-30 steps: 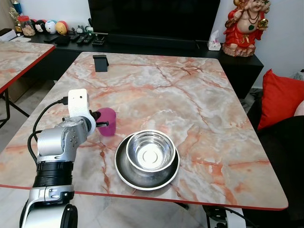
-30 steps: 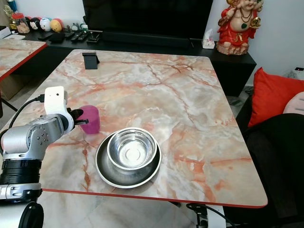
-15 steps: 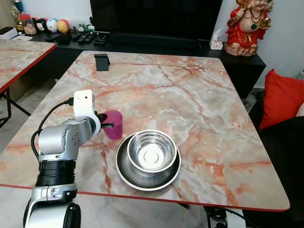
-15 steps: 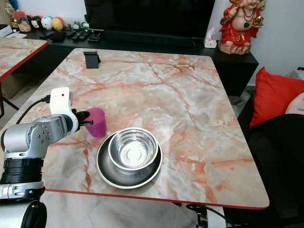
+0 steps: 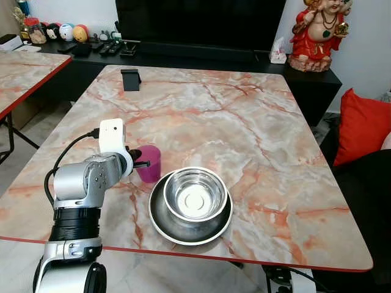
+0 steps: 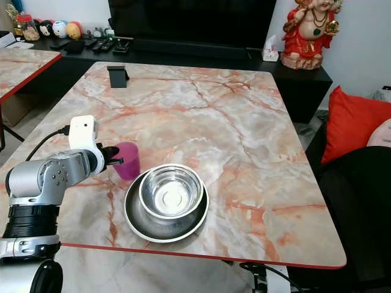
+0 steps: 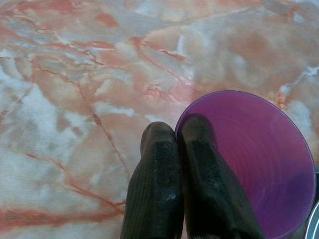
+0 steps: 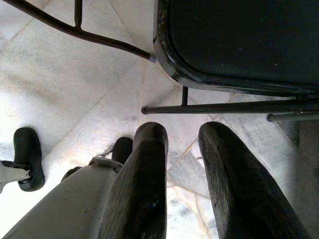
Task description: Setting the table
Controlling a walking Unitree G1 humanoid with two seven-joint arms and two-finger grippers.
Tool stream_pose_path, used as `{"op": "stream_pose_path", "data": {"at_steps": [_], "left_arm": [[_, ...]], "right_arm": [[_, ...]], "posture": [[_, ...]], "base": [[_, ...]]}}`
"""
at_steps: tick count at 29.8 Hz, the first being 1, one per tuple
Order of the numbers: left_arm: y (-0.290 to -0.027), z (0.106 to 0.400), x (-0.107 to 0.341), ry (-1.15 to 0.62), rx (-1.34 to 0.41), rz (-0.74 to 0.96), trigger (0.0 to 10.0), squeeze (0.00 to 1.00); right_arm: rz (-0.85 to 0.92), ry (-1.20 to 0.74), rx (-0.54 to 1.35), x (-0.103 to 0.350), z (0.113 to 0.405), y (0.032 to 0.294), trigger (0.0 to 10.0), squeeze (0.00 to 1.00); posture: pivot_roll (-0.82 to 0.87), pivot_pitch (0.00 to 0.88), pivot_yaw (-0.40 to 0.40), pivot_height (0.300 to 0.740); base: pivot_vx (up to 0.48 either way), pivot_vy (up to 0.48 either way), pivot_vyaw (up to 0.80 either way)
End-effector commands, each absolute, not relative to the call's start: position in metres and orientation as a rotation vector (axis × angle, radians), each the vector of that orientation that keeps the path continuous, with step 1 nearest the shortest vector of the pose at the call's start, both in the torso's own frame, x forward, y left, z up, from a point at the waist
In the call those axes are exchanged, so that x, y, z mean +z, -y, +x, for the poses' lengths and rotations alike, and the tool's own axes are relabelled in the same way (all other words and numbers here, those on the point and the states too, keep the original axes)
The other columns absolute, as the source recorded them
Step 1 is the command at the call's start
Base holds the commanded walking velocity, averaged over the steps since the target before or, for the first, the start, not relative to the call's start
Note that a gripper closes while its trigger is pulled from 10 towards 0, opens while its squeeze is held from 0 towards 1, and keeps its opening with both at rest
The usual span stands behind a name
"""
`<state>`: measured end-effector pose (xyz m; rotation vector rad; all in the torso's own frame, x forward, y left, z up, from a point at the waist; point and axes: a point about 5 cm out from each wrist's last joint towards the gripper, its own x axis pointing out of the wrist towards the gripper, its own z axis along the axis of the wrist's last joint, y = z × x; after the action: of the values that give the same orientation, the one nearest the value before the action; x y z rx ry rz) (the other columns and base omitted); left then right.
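I have the left gripper (image 7: 178,164) pinching the rim of the purple cup (image 5: 148,163), one finger inside it, just beside the steel bowl (image 5: 193,194) stacked on its plate (image 5: 160,221) near the table's (image 5: 256,122) front edge. Cup placement remains, I judge. Ample bare marble beyond. The right gripper (image 8: 182,164) hangs idle, fingers parted.

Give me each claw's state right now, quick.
Left claw: shut on the rim of the purple cup, one finger inside, one outside.
Right claw: open, holding nothing, hanging idle above the floor.
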<state>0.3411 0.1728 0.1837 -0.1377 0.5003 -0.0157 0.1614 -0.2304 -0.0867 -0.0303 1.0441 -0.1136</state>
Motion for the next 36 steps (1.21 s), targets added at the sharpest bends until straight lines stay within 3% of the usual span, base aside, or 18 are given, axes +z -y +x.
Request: {"op": "stream_pose_path", "data": {"at_steps": [1,29,30,36], "left_arm": [[-0.1713,0.3389,0.1862,-0.488,-0.010,-0.112,10.0,0.00],[-0.1739,0.3416,0.1887,-0.462,0.026,-0.107,10.0,0.00],[-0.1734,0.3417,0.1883,-0.461,0.024,-0.111,10.0,0.47],[-0.1739,0.3422,0.1884,-0.456,0.024,-0.114,10.0,0.47]], "right_arm": [[-0.033,-1.048,-0.119,-0.0864,0.1613,0.2321,10.0,0.00],[-0.033,-1.046,-0.120,-0.0860,0.1620,0.2326,10.0,0.00],[-0.034,-1.046,-0.120,-0.0860,0.1621,0.2328,10.0,0.00],[-0.036,-1.047,-0.120,-0.0859,0.1622,0.2330,10.0,0.00]], "posture": [[0.09,0.000,-0.038,0.740],[0.09,0.000,-0.041,0.740],[0.08,0.000,-0.042,0.740],[0.09,0.000,-0.044,0.740]], "base": [[0.000,0.000,0.00],[0.000,0.000,0.00],[0.000,0.000,0.00],[0.000,0.000,0.00]]}}
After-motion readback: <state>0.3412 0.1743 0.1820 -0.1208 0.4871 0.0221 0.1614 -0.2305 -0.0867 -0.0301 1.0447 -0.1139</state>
